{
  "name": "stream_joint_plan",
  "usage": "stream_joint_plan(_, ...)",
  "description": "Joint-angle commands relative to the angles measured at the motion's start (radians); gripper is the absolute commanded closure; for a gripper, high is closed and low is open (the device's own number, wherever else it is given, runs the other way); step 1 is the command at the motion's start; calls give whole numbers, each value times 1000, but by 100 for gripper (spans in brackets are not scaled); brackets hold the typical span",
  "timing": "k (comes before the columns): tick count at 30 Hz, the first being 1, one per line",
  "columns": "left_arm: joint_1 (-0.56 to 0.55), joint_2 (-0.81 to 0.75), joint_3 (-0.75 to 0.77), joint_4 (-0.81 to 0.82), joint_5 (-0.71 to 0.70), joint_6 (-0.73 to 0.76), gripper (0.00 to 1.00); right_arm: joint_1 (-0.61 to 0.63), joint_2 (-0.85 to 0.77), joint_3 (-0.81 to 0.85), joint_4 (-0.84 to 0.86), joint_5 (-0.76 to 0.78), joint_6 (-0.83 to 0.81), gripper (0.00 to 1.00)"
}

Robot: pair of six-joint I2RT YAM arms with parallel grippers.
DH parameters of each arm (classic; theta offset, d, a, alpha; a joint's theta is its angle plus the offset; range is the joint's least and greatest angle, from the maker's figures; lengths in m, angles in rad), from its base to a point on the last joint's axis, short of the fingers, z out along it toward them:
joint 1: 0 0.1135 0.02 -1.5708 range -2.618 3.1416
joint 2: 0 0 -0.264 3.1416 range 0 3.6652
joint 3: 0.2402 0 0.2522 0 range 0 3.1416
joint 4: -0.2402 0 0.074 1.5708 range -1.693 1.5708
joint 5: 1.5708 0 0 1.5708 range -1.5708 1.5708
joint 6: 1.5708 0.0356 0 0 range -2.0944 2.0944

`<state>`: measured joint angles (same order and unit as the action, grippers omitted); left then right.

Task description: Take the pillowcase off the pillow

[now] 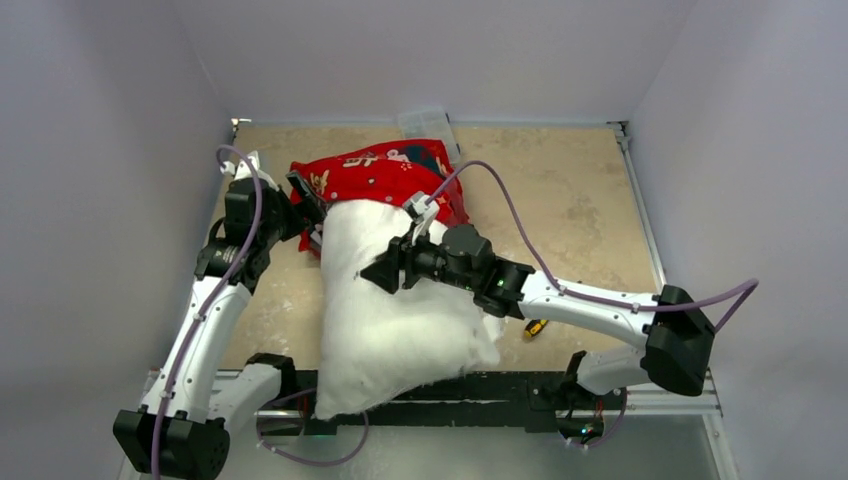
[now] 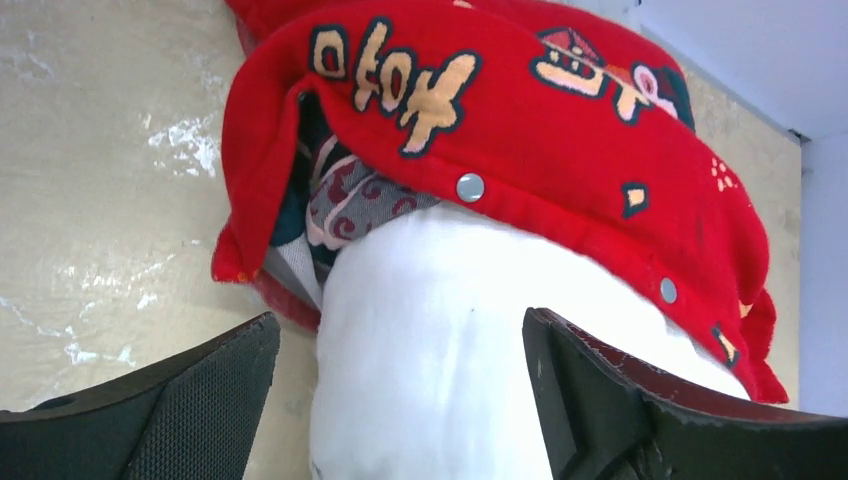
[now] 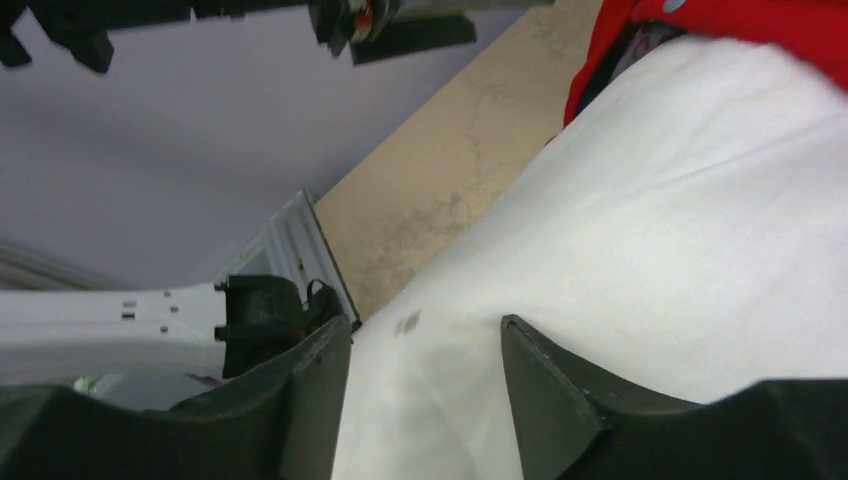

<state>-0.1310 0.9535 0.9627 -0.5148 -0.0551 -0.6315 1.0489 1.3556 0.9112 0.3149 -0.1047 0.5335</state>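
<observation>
The big white pillow [image 1: 400, 310] sticks out of the red pillowcase [image 1: 385, 175], which covers only the pillow's far end. The left gripper [image 2: 400, 320], by that end, is wide open and empty. The right gripper [image 3: 425, 322], over the pillow's middle, is half open and empty.

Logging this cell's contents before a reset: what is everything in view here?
pillowcase: 1, red printed, over pillow's far end
snaps: 2, silver, on pillowcase hem
pillow: 1, white, mid-table
table: 1, beige, beneath all
small object: 1, yellow-black, beside right arm
clear plastic item: 1, transparent, far table edge
left hand: 1, black, open, by pillowcase
right hand: 1, black, open, over pillow
</observation>
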Motion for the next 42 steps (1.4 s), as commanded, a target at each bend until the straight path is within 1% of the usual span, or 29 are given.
stream_joint_plan(1, 7, -28, 30, -72, 50, 51, 9, -11, -29, 116, -54, 170, -30, 30)
stream_joint_plan(2, 7, -30, 28, -74, 62, 55, 8, -13, -34, 132, -95, 231, -29, 24)
stream_joint_plan(4, 5, -31, 23, -78, 78, 62, 5, -23, -50, 170, -164, 345, -19, 15)
stream_joint_plan(6, 3, -25, 21, -73, 104, 63, 4, -62, -68, 198, -212, 415, -2, 11)
stream_joint_plan(7, -4, -21, 18, -66, 121, 59, 3, -96, -76, 207, -226, 428, 6, 10)
stream_joint_plan(9, -49, -9, 12, -35, 122, 42, 1, -193, -93, 206, -238, 428, 28, 10)
stream_joint_plan(10, -87, 1, 8, -23, 99, 34, 1, -235, -101, 200, -237, 437, 37, 9)
stream_joint_plan(12, -222, 35, 8, -7, 45, 12, 1, -297, -112, 188, -230, 448, 42, 9)
stream_joint_plan(15, -364, 90, 7, 28, -40, -30, 1, -373, -110, 159, -190, 401, 22, 8)
stream_joint_plan(17, -437, 125, 9, 59, -78, -52, 1, -422, -97, 127, -144, 348, 4, 8)
stream_joint_plan(20, -546, 204, 36, 104, -126, -64, 1, -450, -54, 87, -80, 297, -11, 8)
stream_joint_plan(23, -634, 304, 87, 84, -226, -64, 1, -453, 5, 65, -34, 252, -24, 7)
stream_joint_plan(26, -678, 371, 75, 100, -308, -81, 1, -454, 84, 56, -4, 217, -38, 6)
stream_joint_plan(29, -683, 399, 1, 123, -348, -120, 1, -452, 175, 64, 25, 174, -73, 6)
stream_joint_plan(30, -683, 406, -30, 136, -352, -130, 1, -449, 201, 62, 35, 133, -77, 6)
stream_joint_plan(31, -682, 410, -60, 149, -352, -141, 3, -446, 234, 57, 43, 110, -79, 6)
stream_joint_plan(32, -682, 414, -93, 161, -349, -149, 7, -441, 253, 51, 51, 95, -80, 7)
stream_joint_plan(33, -683, 414, -132, 170, -345, -156, 13, -434, 266, 46, 58, 78, -84, 7)
stream_joint_plan(34, -683, 410, -158, 179, -341, -162, 22, -426, 278, 40, 62, 69, -88, 8)
stream_joint_plan(35, -682, 402, -186, 187, -334, -168, 34, -420, 285, 35, 64, 67, -91, 9)
stream_joint_plan(37, -682, 375, -222, 188, -327, -174, 64, -415, 288, 28, 66, 71, -93, 12)
stream_joint_plan(39, -682, 339, -236, 168, -325, -173, 96, -415, 280, 27, 61, 82, -92, 16)
stream_joint_plan(40, -683, 319, -236, 151, -328, -171, 100, -415, 276, 29, 48, 68, -87, 21)
stream_joint_plan(41, -682, 295, -235, 135, -330, -164, 100, -416, 273, 35, 39, 68, -74, 28)
stream_joint_plan(42, -682, 271, -230, 109, -330, -159, 100, -417, 271, 45, 31, 86, -72, 38)
